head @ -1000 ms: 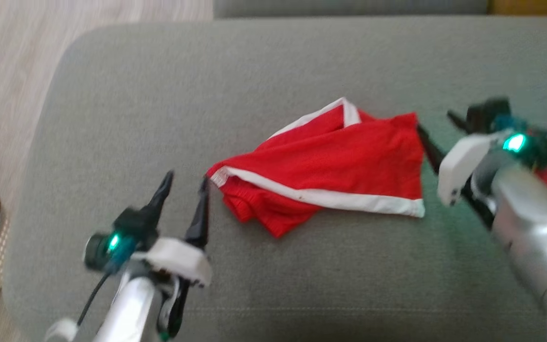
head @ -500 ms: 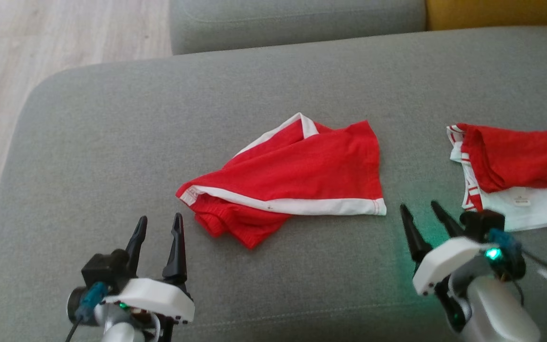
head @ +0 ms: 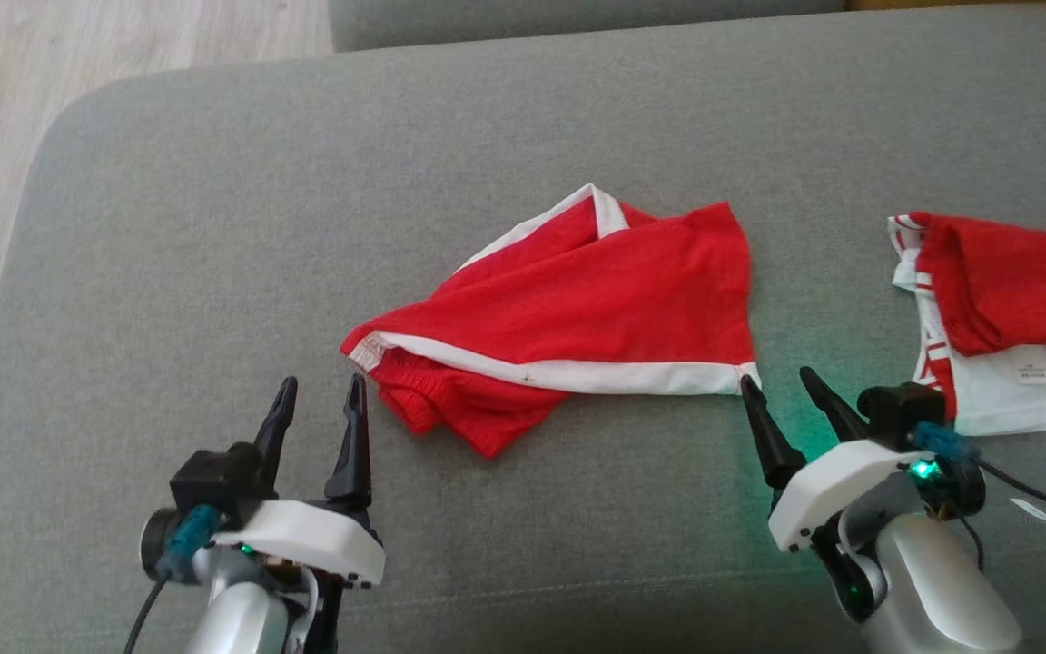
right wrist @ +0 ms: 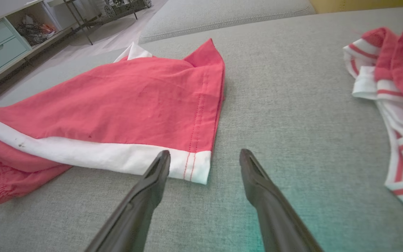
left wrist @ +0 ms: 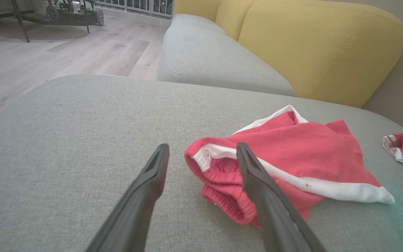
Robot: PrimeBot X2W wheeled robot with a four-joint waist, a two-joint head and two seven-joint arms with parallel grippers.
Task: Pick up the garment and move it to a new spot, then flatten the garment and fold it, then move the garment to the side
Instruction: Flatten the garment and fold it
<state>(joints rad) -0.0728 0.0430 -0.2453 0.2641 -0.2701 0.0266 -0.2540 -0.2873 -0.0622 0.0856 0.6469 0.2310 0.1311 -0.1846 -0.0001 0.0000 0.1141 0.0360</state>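
Left pincer point(head: 321, 381) and right pincer point(head: 775, 377) are both apart, empty, with the red garment point(head: 596, 318) lying between them on the sofa cushion point(head: 214, 227). Risk imo: grabbing only the top layer, so it bunches, or snagging the striped garment point(head: 1004, 291) beside the right one.

Rumpled red, white-trimmed garment point(head: 596, 309)
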